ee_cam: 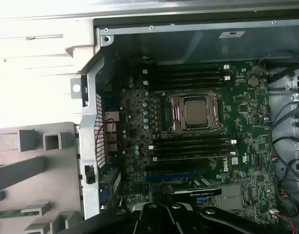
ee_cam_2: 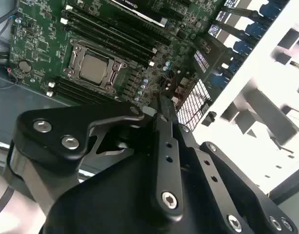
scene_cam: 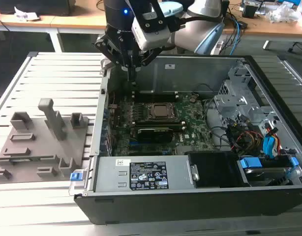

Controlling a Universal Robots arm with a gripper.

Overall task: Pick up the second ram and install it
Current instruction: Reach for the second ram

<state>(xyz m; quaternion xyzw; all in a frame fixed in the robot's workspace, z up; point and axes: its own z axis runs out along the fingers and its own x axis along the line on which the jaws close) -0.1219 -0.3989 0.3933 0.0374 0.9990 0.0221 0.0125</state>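
The gripper (scene_cam: 132, 73), clenched empty, hangs above the computer case (scene_cam: 200, 66), which holds the motherboard (scene_cam: 195, 120). The second ram (ee_cam: 8, 213) lies in the grey fixture (ee_cam: 23, 170) outside.

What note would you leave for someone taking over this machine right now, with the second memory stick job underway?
Pincer: hangs over the open case, at its back corner on the exterior view's left, above the motherboard.
Second ram: what looks like it, a green stick, lies in the grey tray beside the case, apart from the pincer.
Done: nothing of this step, by how things lie.
Left: picking it up and seating it in a slot beside the CPU.
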